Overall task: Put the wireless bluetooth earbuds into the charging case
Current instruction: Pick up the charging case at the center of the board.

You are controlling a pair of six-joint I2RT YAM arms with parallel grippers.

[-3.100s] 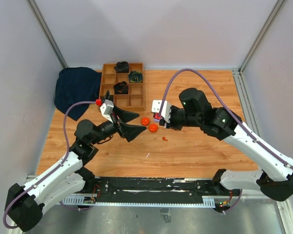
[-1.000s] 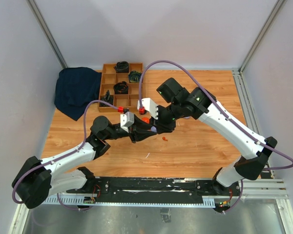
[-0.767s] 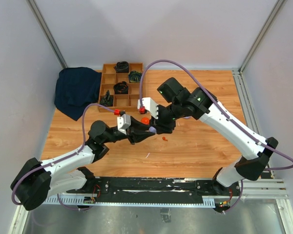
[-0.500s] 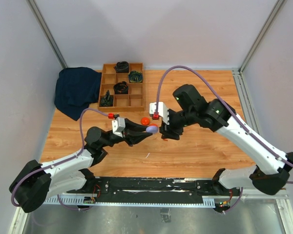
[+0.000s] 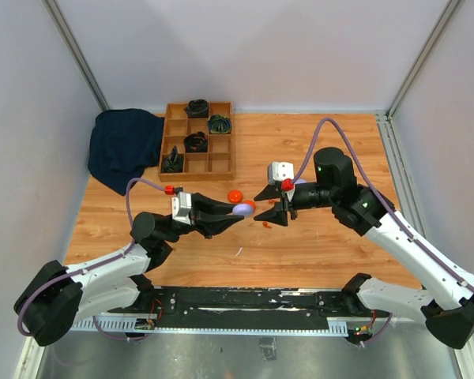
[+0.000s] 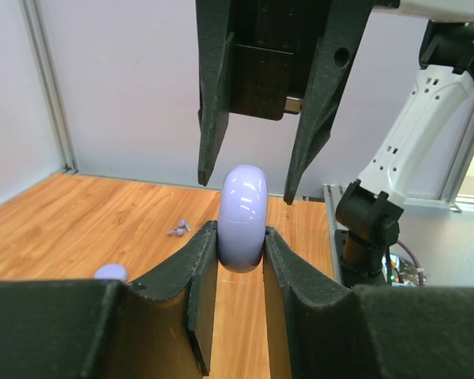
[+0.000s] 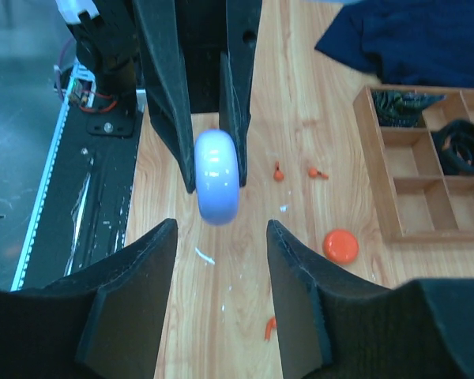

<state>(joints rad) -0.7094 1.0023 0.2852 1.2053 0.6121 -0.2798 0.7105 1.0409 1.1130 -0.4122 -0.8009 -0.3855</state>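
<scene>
Left gripper pinches the lilac charging case (on edge); right gripper stands open.

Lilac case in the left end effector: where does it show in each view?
Top external: lilac case at picture centre, at the tips of the left end effector.
Left wrist: dead centre, edge-on, pinched between the fingers.
Right wrist: upper centre, edge-on.
Shared landmark: the open right end effector facing it in all three.

Bright, even light from above casts only soft shadows on the tabletop, and my close-up fingers look blurred.
</scene>
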